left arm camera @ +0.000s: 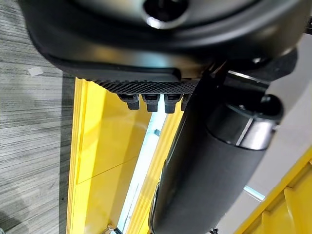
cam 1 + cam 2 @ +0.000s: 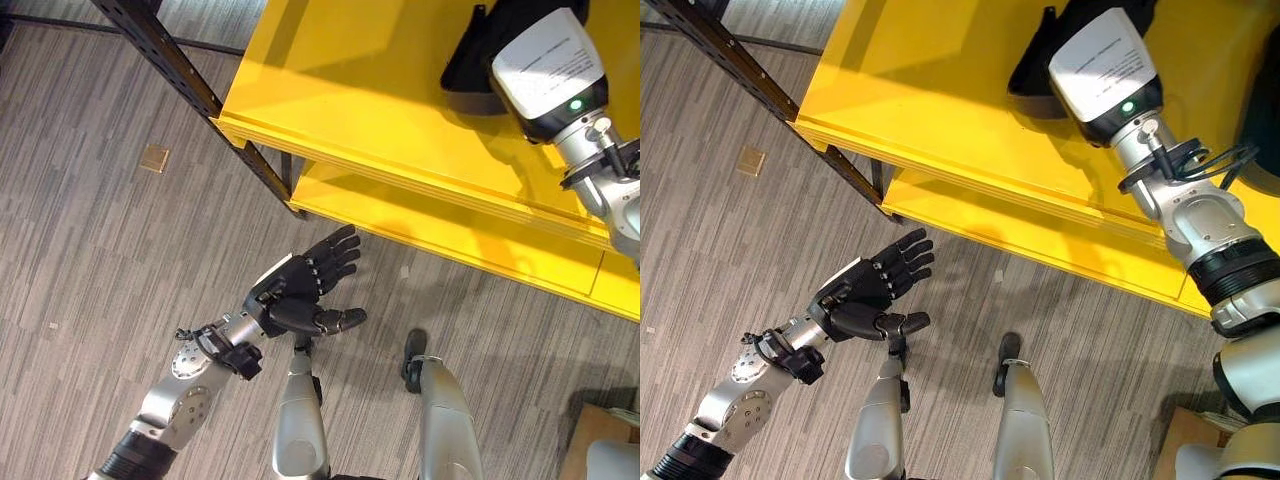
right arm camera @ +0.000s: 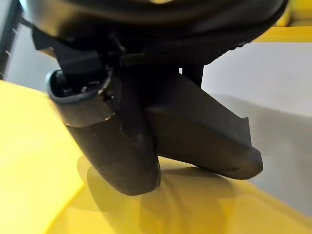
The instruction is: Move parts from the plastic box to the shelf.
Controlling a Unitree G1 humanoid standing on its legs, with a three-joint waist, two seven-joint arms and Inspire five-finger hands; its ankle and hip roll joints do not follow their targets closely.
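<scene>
Yellow shelf [image 2: 400, 90] above tiled floor [image 2: 90, 250]

A black, wedge-shaped part [image 3: 204, 141] is held just above the bright yellow shelf [image 2: 400, 110] by the right hand [image 3: 117, 146], whose thumb lies against it.

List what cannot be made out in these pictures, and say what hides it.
1. Right hand, eye views: its own arm covers most of it; the part it holds is unclear.
2. Dark wedge, right wrist view: part or hand, cannot tell.
3. Brown object, left eye view: cut off by the corner.
4. Tan square on the floor: too small to identify.
</scene>
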